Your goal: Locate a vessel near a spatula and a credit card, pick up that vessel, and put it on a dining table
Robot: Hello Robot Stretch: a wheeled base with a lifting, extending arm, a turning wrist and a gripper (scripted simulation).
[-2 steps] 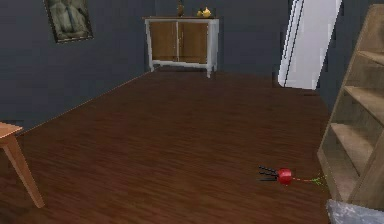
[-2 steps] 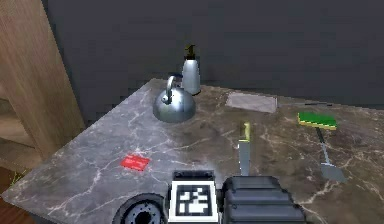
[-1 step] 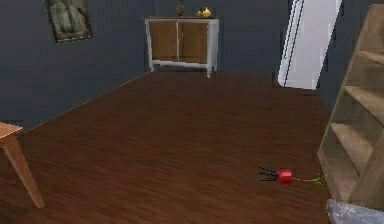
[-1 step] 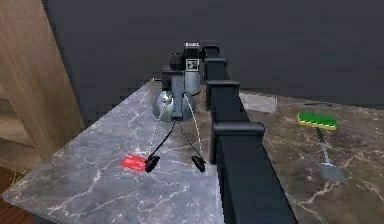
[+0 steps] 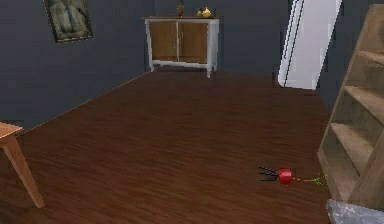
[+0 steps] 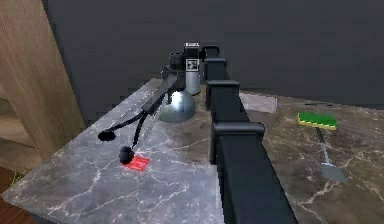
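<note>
1. Forward view: a dark wood floor (image 5: 170,120) runs to a white cabinet (image 5: 181,42) with wooden doors against the far wall, and small golden things (image 5: 205,12) stand on top of it. A framed picture (image 5: 68,18) hangs on the dark wall at upper left. A white door (image 5: 308,42) stands at the right.
2. Same view: the corner of a wooden table (image 5: 10,135) pokes in at the left edge, and wooden shelving (image 5: 360,110) rises at the right. A small red thing with dark prongs (image 5: 283,176) lies on the floor near the shelving.
3. Arm side view: the arm (image 6: 240,150) reaches out over a grey marble tabletop (image 6: 80,180).
4. The gripper (image 6: 115,143) slants down to the left, with its thin fingers (image 6: 140,118) low over the marble. I cannot tell the state of its grip or whether it holds anything.
5. The grey rounded vessel (image 6: 180,107) stands on the tabletop right at the gripper's body, close beside the arm. Whether the two touch I cannot tell.
6. A red card (image 6: 137,162) lies flat just beside the fingertips.
7. The spatula (image 6: 326,158) lies on the arm's other side, well apart from the vessel, with a green and yellow sponge (image 6: 318,120) just beyond it.
</note>
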